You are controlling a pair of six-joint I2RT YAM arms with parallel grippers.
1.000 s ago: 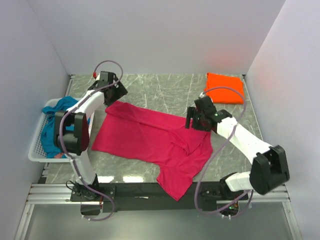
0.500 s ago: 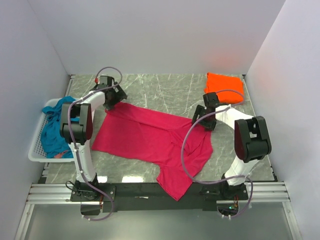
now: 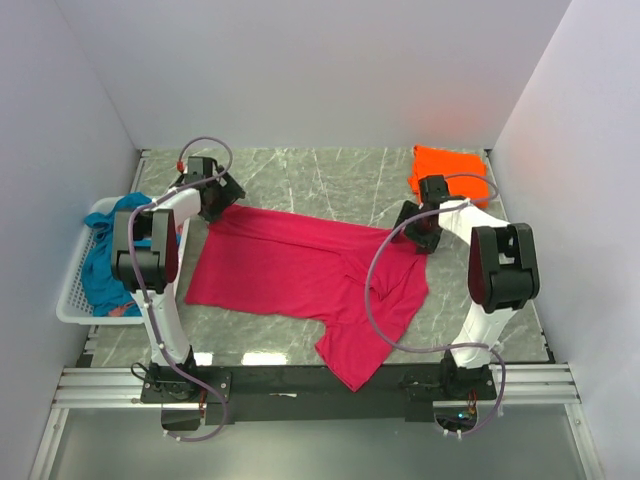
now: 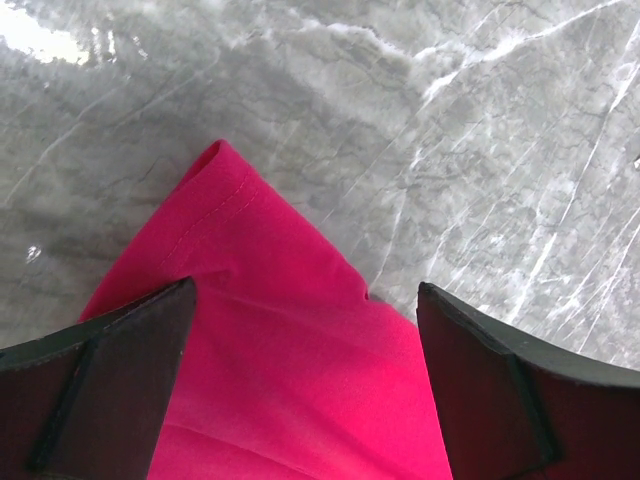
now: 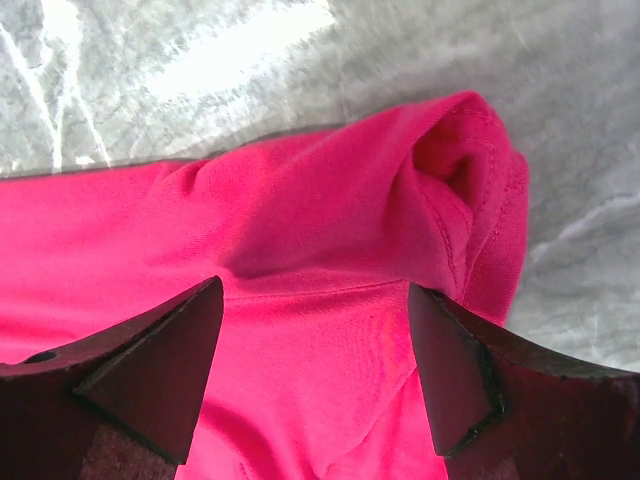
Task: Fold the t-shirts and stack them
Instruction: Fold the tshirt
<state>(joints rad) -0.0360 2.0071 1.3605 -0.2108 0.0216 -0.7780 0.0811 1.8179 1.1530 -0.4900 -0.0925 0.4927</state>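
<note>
The magenta-pink t-shirt (image 3: 300, 275) lies spread on the marble table, rumpled at its right side. My left gripper (image 3: 218, 198) is open over the shirt's far left corner (image 4: 250, 250), jaws wide on either side of the cloth. My right gripper (image 3: 414, 232) is open over the shirt's far right corner, where a sleeve (image 5: 450, 190) is bunched. The orange t-shirt (image 3: 450, 172) lies folded at the back right. The teal-blue t-shirt (image 3: 105, 255) lies crumpled in the basket.
A white lattice basket (image 3: 72, 300) stands at the left wall. White walls close in the table on three sides. A black rail (image 3: 300, 380) runs along the near edge, under the shirt's hanging tail.
The right gripper moved outward and back along the shirt's far edge, toward the orange shirt; the left stayed near the left corner. The far edge now lies straighter.
</note>
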